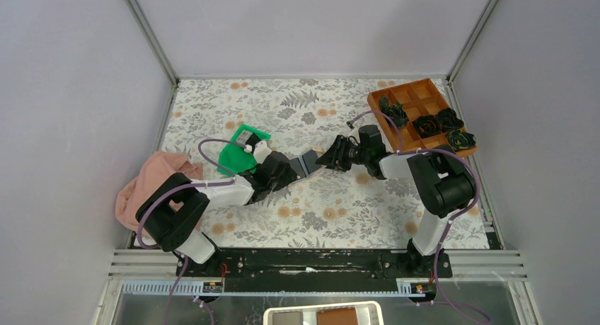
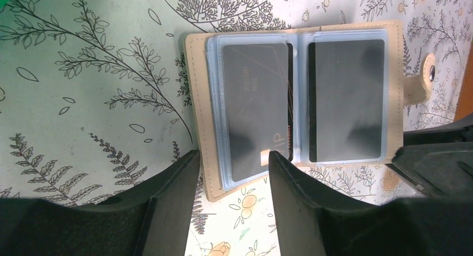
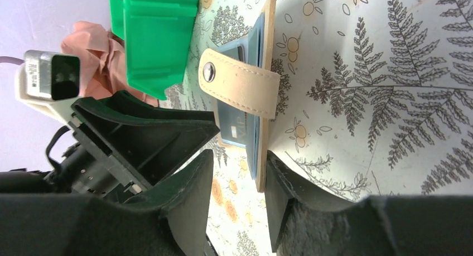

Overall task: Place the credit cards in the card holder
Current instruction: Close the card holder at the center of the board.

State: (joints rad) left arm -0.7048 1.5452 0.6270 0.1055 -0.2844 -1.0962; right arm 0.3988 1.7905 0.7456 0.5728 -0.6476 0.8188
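The card holder [image 2: 299, 100] is spread open, 2 dark cards [image 2: 346, 100] in its sleeves. The left end effector [image 2: 231, 161] and right end effector [image 3: 237, 161], both open, straddle its opposite edges.

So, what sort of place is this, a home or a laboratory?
Most likely a robot laboratory cell: plain walls on metal frame posts enclose the table, and the left arm and right arm are bolted to a rail.
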